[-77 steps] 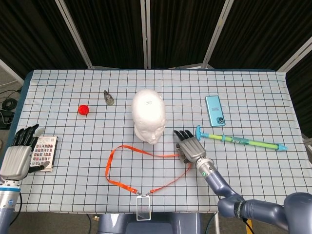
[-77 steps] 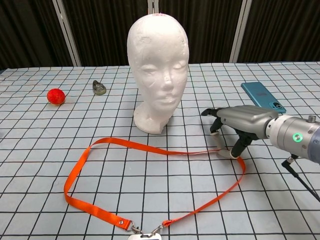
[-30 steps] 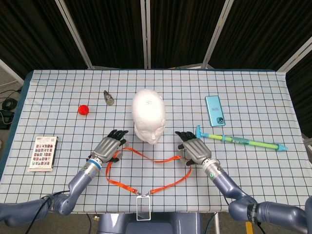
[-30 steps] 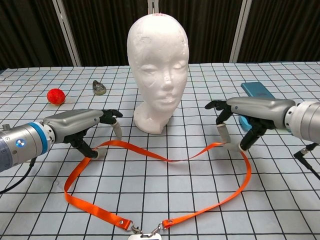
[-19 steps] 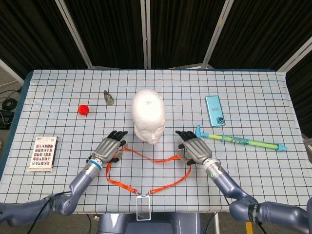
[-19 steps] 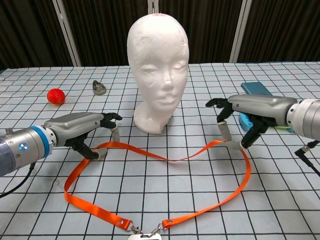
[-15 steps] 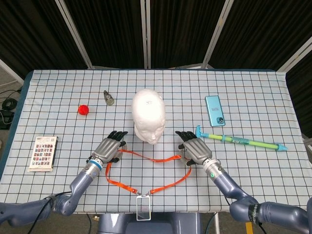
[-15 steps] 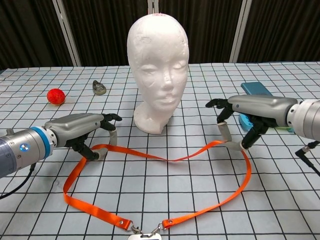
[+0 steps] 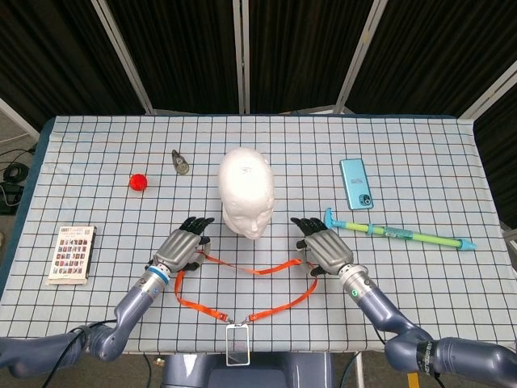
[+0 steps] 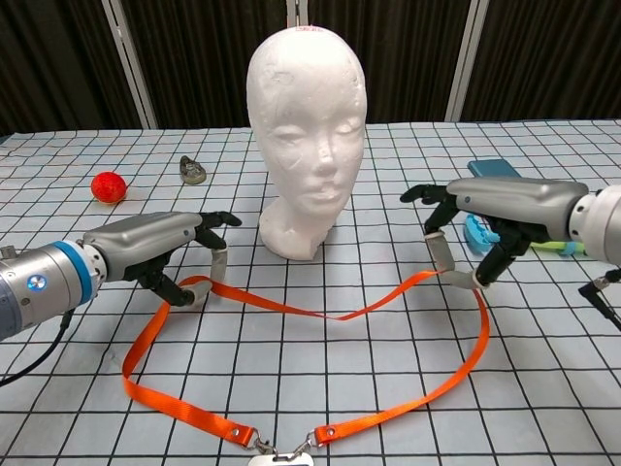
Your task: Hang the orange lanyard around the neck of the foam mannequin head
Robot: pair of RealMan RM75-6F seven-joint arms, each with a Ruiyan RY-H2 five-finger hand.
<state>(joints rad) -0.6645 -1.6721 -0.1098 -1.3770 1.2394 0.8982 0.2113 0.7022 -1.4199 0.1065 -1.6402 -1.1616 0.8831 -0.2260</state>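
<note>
The white foam mannequin head [image 9: 246, 191] [image 10: 309, 126] stands upright mid-table. In front of it the orange lanyard [image 9: 257, 268] [image 10: 320, 313] forms a wide loop, its clip and badge [image 9: 238, 339] at the table's front edge. My left hand [image 9: 182, 246] [image 10: 160, 252] pinches the loop's left side and holds it just off the cloth. My right hand [image 9: 323, 250] [image 10: 485, 228] pinches the right side, raised a little higher. The strap sags between both hands in front of the foam neck.
A red ball [image 9: 138, 181] and a small grey object [image 9: 180, 162] lie at the back left. A card pack [image 9: 71, 254] sits at the left edge. A teal phone [image 9: 356, 183] and a long blue-green toy with a handle lie right of my right hand.
The left arm came in from the table's left edge and took hold of the strap. In the last half second the right hand rose slightly, lifting the strap's right side off the cloth.
</note>
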